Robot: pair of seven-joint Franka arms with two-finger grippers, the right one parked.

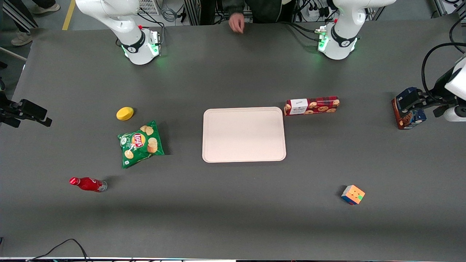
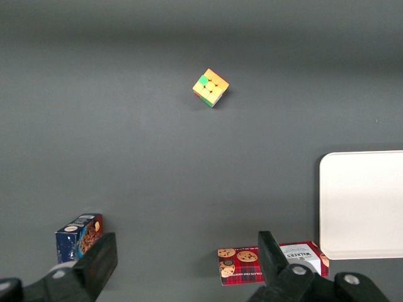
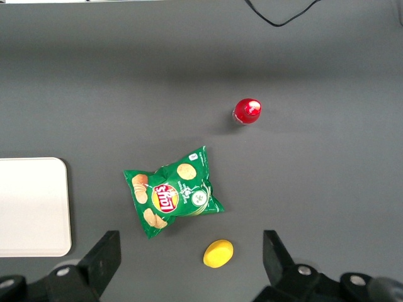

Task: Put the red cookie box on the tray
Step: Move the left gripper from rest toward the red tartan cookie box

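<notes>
I see a dark grey bench (image 1: 233,218); my gripper (image 2: 182,267) hangs spread above it, the red cookie box (image 1: 311,105) just beside the tray (image 1: 244,156).

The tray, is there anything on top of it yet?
No. The tray shows only its bare pale surface. The red cookie box lies on the table beside one corner, not on it. The gripper hangs open above the table, holding nothing. Whatever is under the tray is hidden.
</notes>
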